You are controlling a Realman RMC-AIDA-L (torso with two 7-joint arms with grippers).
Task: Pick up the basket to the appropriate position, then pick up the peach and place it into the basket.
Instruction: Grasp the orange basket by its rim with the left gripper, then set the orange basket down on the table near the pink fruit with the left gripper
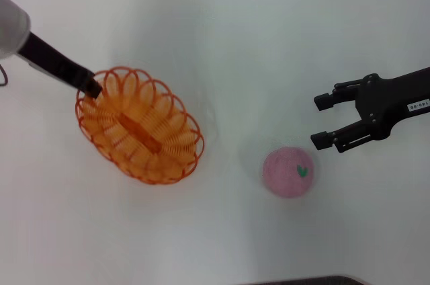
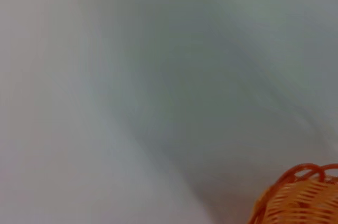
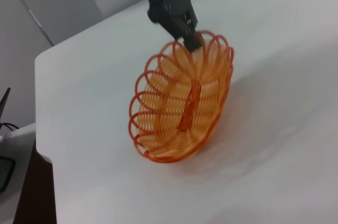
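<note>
The orange wire basket (image 1: 140, 126) is at the left of the white table, and my left gripper (image 1: 91, 89) is shut on the far left part of its rim. In the right wrist view the basket (image 3: 182, 102) hangs tilted from that gripper (image 3: 187, 31), its low end close to the table. A bit of its rim shows in the left wrist view (image 2: 298, 197). The pink peach (image 1: 289, 172) lies on the table to the right of the basket. My right gripper (image 1: 321, 120) is open and empty, just above and to the right of the peach.
The white table (image 1: 222, 29) stretches all around. Its edge and corner show in the right wrist view (image 3: 39, 76), beyond the basket. A dark strip (image 1: 302, 279) lies along the near edge in the head view.
</note>
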